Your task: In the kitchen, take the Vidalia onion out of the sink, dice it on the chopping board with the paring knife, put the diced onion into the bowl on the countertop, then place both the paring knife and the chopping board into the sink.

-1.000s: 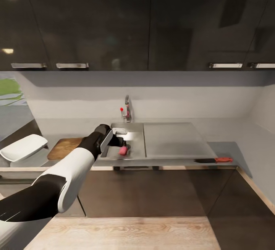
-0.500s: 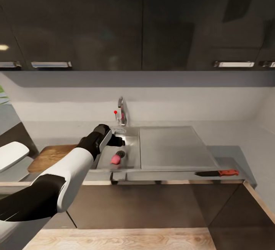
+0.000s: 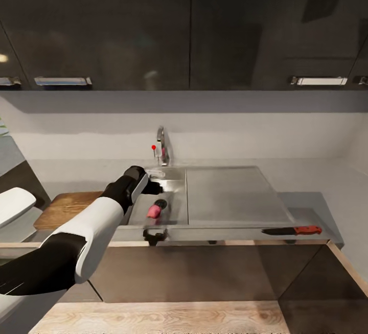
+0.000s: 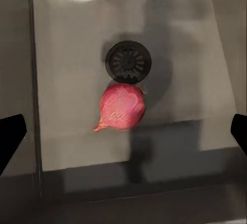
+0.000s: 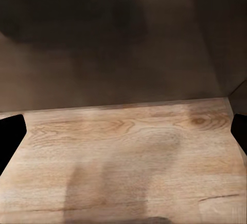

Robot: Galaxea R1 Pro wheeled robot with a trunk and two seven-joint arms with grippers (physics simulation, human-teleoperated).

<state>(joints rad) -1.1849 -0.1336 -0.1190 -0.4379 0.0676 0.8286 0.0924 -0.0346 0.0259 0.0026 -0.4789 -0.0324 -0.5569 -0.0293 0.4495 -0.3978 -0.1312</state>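
I hold my left gripper (image 3: 157, 189) over the sink (image 3: 174, 211). I want the onion (image 4: 121, 107), so my arm reaches out above the basin. My left fingers are spread wide apart, with nothing between them yet. They need to be wide so the round onion can fit in the gap.

The onion is pink-red and lies on its side on the floor of the basin. It touches the dark round drain (image 4: 128, 61), near the front wall of the sink. Nothing else lies in the basin that I can see. I think I must go lower before I can pinch the onion.

The chopping board (image 3: 64, 208) lies flat on the countertop (image 3: 312, 204), just beside the left edge of the sink. That is a good spot, because the onion has only a short way to go. The bowl (image 3: 13, 204) sits past the board, at the left end. I cannot see anything inside it.

The paring knife (image 3: 291, 231) lies at the front edge of the countertop, by the right corner of the drainboard (image 3: 230, 193), well apart from the board.

My right fingers (image 5: 10, 136) are spread too and hold nothing. They hang low over the wood floor (image 5: 134, 157).
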